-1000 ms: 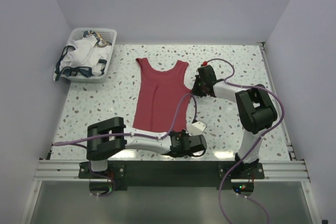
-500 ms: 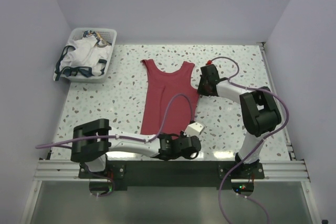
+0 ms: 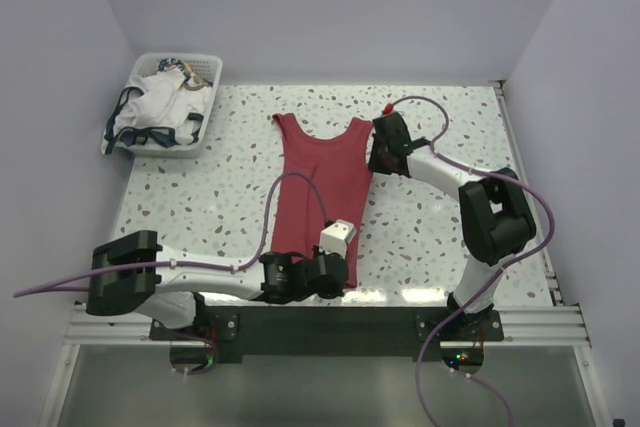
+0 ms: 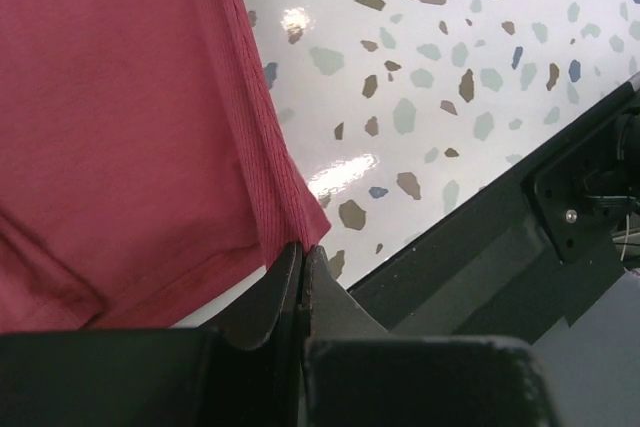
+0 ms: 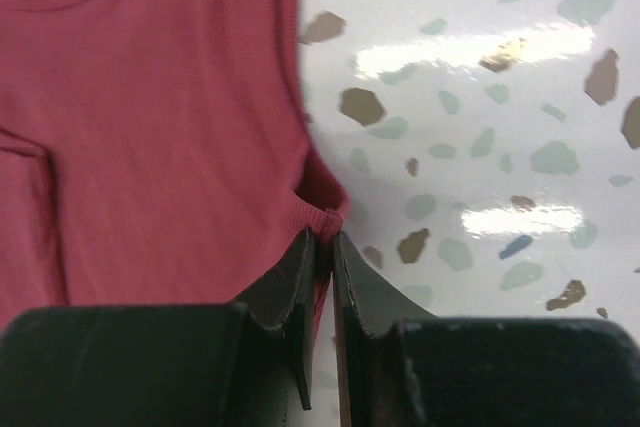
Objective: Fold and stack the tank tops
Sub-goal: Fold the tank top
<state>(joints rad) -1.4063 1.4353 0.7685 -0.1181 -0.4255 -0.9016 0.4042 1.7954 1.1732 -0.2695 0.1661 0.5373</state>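
1. Gripping the right-hand edge of the dark red tank top (image 3: pixel 335 159) at two points, the arms appear to be at the start of a lengthwise fold; the top lies flat on the table (image 3: pixel 200 197), neck away from the bases.
2. The left gripper (image 4: pixel 302 252) has its fingers pressed together on the near hem corner, with only a thin sliver of cloth between them.
3. The right gripper (image 5: pixel 322 242) is pinched narrowly on the bunched cloth at the bottom of the right armhole.
4. A ridge in the cloth at the left of both wrist views may be a layer already turned in, though I cannot be sure from these angles.
5. The white tank top (image 3: pixel 160 112) sits crumpled in the basket (image 3: pixel 122 137) at the far left corner, not yet touched by this fold.
6. The next move calls for both arms to lift together, keeping the edge level and lightly taut, and to carry it across toward the left edge.
7. The risk, as I judge it, is the thin hem slipping from the left pinch, or uneven lifting skewing the fold.
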